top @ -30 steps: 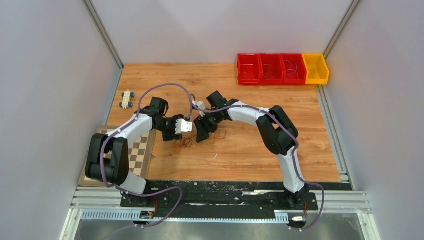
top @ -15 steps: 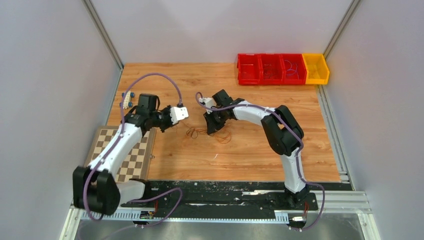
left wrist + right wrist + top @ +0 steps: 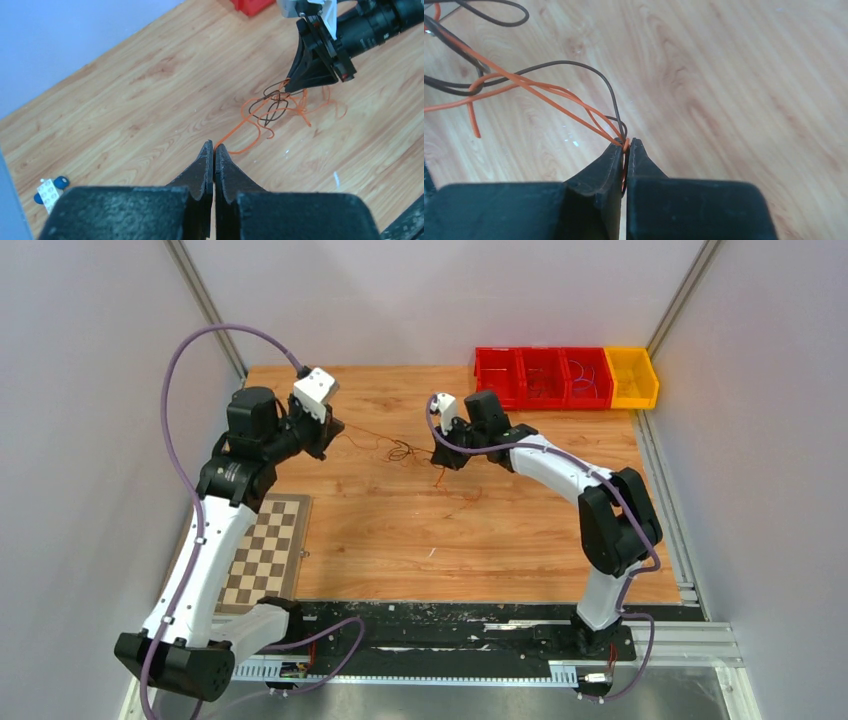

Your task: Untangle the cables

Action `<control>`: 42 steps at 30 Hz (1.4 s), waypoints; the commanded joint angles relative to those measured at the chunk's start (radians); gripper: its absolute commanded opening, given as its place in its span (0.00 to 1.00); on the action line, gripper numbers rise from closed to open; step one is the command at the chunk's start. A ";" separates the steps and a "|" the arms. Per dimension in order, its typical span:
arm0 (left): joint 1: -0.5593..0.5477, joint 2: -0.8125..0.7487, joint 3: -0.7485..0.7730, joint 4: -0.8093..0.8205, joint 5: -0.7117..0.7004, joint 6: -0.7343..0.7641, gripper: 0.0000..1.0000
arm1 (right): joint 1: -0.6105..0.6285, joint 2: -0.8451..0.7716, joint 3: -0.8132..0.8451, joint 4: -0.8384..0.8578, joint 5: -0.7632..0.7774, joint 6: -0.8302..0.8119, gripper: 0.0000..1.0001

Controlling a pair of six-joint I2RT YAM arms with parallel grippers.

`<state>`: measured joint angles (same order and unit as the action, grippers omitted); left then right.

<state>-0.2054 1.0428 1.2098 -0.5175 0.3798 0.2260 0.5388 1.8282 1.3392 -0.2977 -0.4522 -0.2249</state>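
Note:
The cables (image 3: 403,451) are a small tangle of thin orange and dark wires held up off the wooden table between my two grippers. My left gripper (image 3: 337,430) is raised at the back left and is shut on one orange strand, which runs taut to the tangle. In the left wrist view the jaws (image 3: 214,146) meet on that strand, and the cables (image 3: 272,102) lie beyond them. My right gripper (image 3: 443,457) is at the tangle's right side. In its wrist view it (image 3: 625,143) is shut on orange and dark cables (image 3: 513,77) that fan out to the left.
Red bins (image 3: 543,378) and a yellow bin (image 3: 633,377) line the back right edge. A chessboard (image 3: 262,550) lies at the near left under the left arm. A small white toy with blue wheels (image 3: 50,189) sits far left. Grey walls enclose the table.
Both grippers have shut on strands and moved toward the back of the table and apart. The tangle has been lifted with them, with an orange strand now drawn out to the left.

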 commanded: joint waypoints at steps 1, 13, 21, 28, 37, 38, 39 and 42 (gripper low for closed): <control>0.067 -0.017 0.250 0.190 -0.150 -0.146 0.00 | -0.176 0.054 -0.120 -0.256 0.350 -0.150 0.03; 0.069 0.040 0.434 0.191 0.077 -0.312 0.00 | -0.315 0.010 -0.201 -0.259 0.371 -0.263 0.08; 0.088 0.098 0.623 0.217 0.007 -0.335 0.00 | -0.351 -0.008 -0.258 -0.266 0.345 -0.330 0.10; 0.174 0.230 0.957 0.234 -0.160 -0.399 0.00 | -0.373 0.000 -0.294 -0.266 0.350 -0.360 0.07; 0.181 0.233 0.974 0.261 -0.057 -0.478 0.00 | -0.415 -0.047 -0.260 -0.354 0.215 -0.400 0.11; 0.181 0.218 0.954 0.267 -0.031 -0.497 0.00 | -0.413 -0.077 -0.244 -0.371 0.151 -0.384 0.22; 0.181 0.202 0.907 0.287 0.021 -0.534 0.00 | -0.411 -0.109 -0.223 -0.380 0.083 -0.365 0.38; 0.181 0.164 0.799 0.347 0.113 -0.595 0.00 | -0.387 -0.191 -0.155 -0.384 -0.099 -0.286 0.67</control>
<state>-0.0299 1.2312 2.1052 -0.2489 0.3458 -0.2508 0.1246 1.7603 1.0946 -0.6033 -0.2874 -0.5735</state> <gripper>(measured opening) 0.007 0.568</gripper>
